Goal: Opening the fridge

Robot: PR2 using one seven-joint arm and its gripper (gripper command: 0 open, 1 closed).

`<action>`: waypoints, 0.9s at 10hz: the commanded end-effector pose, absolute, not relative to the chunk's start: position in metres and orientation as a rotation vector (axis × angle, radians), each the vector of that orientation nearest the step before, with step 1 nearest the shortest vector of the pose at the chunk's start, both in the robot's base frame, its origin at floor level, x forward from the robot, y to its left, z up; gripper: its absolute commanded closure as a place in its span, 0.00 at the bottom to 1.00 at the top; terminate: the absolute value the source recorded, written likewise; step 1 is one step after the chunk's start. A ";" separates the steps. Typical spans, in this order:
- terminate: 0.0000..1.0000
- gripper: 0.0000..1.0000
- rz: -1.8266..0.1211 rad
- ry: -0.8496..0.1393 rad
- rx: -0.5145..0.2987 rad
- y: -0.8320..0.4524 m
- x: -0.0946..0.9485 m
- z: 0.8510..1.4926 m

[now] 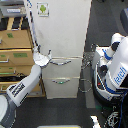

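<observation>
Dark floor, white fridge shut, pincer at its edge

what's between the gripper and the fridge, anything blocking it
Nothing visible. The gripper is already at the fridge, at its edge on the exterior view's left, just above the upper drawer's handle. The tan wooden cabinet stands beside the arm, not between them.

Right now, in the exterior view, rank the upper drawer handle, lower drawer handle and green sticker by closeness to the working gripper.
From the gripper:
1. Upper drawer handle, just to its right on the fridge.
2. Lower drawer handle, below and to the right.
3. Green sticker, high on the door, farthest.
</observation>
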State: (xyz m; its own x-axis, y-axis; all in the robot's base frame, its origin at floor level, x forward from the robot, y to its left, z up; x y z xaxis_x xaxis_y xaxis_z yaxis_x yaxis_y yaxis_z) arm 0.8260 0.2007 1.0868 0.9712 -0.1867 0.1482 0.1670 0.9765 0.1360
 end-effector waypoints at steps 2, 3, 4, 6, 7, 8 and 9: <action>0.00 0.00 -0.174 -0.142 0.142 0.250 0.887 1.077; 0.00 0.00 -0.173 -0.147 0.138 0.256 0.890 1.074; 0.00 0.00 -0.168 -0.151 0.136 0.262 0.890 1.072; 0.00 0.00 -0.158 -0.142 0.153 0.285 0.891 1.066; 0.00 0.00 -0.150 -0.141 0.160 0.296 0.892 1.065; 0.00 0.00 -0.145 -0.137 0.159 0.304 0.894 1.063; 0.00 0.00 -0.138 -0.130 0.161 0.306 0.898 1.060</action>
